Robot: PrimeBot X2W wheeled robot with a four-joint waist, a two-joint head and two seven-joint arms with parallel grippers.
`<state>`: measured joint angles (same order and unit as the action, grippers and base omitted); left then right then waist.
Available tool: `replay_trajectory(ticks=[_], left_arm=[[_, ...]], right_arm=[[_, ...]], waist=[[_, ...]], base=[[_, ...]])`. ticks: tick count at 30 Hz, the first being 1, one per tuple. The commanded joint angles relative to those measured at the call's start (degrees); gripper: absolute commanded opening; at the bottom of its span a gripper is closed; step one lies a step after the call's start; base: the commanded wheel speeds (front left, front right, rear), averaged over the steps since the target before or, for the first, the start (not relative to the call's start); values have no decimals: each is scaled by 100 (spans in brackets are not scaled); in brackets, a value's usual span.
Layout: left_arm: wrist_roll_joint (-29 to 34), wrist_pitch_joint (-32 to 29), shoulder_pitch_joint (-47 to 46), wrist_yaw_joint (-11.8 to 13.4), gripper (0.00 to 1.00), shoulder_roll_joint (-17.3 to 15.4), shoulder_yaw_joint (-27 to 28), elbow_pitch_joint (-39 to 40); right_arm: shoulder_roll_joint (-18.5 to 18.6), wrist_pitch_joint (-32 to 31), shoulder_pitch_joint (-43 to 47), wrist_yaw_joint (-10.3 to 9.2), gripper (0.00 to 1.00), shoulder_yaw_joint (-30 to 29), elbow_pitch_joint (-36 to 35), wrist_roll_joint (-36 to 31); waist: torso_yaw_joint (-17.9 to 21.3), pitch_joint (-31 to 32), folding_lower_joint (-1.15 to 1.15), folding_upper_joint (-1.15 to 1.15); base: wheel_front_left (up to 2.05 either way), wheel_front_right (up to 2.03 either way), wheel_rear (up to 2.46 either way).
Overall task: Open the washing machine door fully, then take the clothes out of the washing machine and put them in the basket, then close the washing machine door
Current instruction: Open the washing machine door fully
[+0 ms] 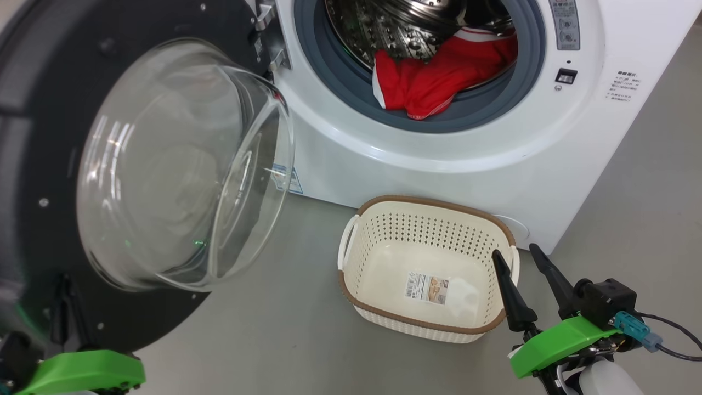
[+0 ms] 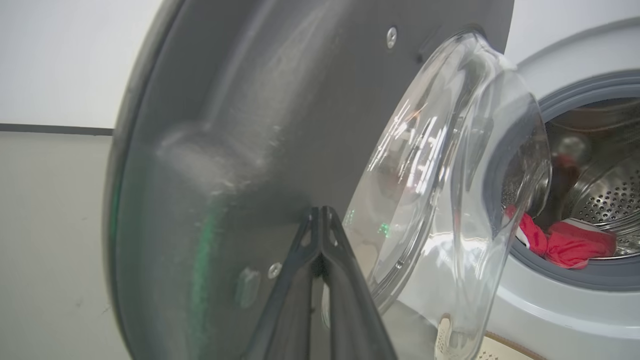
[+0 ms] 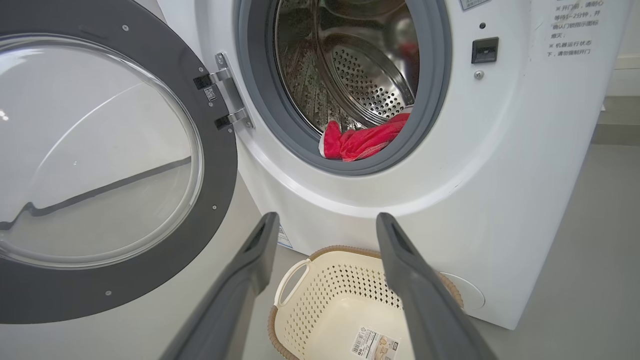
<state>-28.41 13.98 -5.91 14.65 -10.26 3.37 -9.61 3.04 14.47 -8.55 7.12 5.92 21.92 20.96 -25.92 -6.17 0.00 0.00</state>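
Note:
The washing machine door stands swung open to the left, its glass bowl bulging toward me. Red clothes lie at the front of the steel drum in the white washing machine, partly over the grey ring. The cream basket sits on the floor below the opening with nothing in it but its label. My left gripper is shut with its tips up against the door's dark inner face. My right gripper is open beside the basket's right end, and in the right wrist view this gripper points at the machine above the basket.
Grey floor runs between the door and the basket. A latch slot and printed labels sit on the machine's front at the right. The door hinge is on the opening's left side. A pale wall stands behind the door.

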Motion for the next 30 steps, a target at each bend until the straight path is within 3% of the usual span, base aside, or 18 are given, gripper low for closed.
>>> replay_trajectory(ticks=[1,11,30], left_arm=[[-42,58,-262,1,0,-259,341,12],[-91,98,-861,-224,0,-396,767,-676],[575,101,-1689,-639,0,-382,1484,-1696]], right_arm=[[-16,52,-209,36,100,91,-171,-67],[-16,52,-321,36,100,118,-136,-255],[91,52,-491,36,100,196,-77,-374]], waist=[[6,-43,0,0],[-3,-259,0,0],[78,-561,0,0]], base=[[0,0,0],[0,0,0],[0,0,0]])
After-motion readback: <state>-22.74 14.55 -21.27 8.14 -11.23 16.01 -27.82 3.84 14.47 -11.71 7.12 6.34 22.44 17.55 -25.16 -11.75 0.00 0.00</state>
